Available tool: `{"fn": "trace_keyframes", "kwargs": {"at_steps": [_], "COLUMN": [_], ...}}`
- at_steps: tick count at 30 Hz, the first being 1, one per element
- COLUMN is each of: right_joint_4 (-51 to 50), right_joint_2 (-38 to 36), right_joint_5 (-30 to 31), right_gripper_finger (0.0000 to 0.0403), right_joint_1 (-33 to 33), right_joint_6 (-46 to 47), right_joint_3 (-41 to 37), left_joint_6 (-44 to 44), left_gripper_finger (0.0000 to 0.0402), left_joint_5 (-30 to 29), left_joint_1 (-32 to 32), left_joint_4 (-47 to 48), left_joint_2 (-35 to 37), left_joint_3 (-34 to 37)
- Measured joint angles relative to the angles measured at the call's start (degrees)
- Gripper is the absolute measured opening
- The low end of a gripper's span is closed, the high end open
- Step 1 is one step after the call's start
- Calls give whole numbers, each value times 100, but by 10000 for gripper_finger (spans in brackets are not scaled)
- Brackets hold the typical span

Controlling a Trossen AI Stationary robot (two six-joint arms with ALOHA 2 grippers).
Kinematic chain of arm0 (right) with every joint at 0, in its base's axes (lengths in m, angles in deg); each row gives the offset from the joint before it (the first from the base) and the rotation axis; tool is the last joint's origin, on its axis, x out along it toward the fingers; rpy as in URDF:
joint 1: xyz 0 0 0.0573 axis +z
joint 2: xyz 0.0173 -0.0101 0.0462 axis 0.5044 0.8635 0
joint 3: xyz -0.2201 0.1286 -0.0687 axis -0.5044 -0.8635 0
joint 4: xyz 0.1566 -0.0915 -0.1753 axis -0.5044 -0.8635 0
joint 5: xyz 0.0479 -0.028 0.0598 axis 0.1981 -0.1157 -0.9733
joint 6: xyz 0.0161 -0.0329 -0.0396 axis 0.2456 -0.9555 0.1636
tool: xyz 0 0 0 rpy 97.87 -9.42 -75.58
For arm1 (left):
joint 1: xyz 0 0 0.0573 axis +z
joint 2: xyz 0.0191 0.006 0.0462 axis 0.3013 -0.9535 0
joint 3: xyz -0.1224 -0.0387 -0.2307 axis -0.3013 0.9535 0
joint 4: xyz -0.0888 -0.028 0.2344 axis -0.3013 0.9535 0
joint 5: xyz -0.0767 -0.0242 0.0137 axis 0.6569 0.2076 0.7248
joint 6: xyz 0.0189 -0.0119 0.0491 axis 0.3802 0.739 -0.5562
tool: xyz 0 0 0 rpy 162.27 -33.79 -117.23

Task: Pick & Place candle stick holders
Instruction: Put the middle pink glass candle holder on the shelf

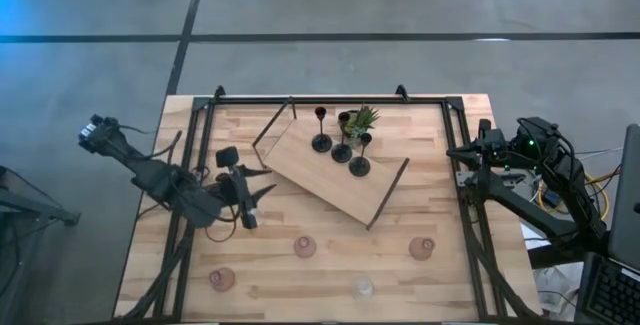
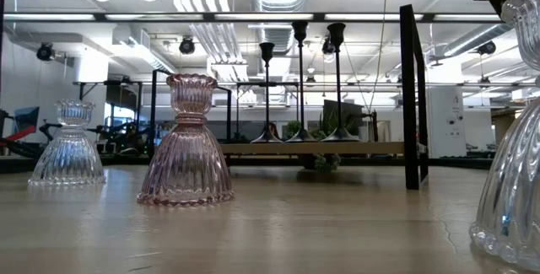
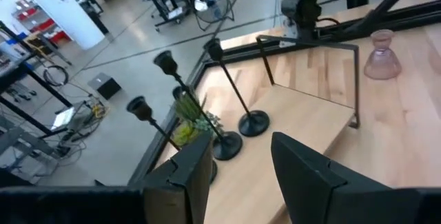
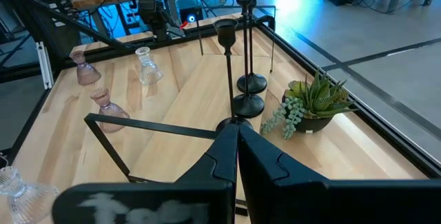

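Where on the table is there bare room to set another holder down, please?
Bare wood lies between the wooden board and the row of glass cups, and right of the board toward the table edge. The board's far end is crowded: black holders and plant.

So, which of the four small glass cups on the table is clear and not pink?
The clear glass cup at the table's front edge, between two pink ones; a third pink cup stands nearer the board.

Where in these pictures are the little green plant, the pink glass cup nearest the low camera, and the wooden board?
green plant [image 4: 313,107]: right wrist view, on its leaves.
pink glass cup [image 2: 186,152]: low view, on its ribbed body.
wooden board [image 1: 330,180]: high view, on a bare part of its top.
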Motion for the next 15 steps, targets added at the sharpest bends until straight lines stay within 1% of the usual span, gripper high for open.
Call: {"fn": "trace_keyframes", "kwargs": {"at_steps": [3,8,12,15], "right_joint_4": [-2,0,-2,-1], "right_joint_2": [0,0,0,0], "right_joint_5": [0,0,1,0], "right_gripper_finger": [8,8,8,8], "right_joint_1": [2,2,0,2], "right_joint_6": [0,0,0,0], "right_joint_3": [0,0,0,0], "left_joint_6": [149,467,673,859], "left_gripper_finger": [154,154,154,154], "left_joint_5": [224,264,501,930], "left_joint_1": [-12,-67,-71,-66], "left_joint_4": [0,-1,2,-2], "left_joint_2": [-44,-57,-80,-95], "left_joint_3": [0,0,4,14]}}
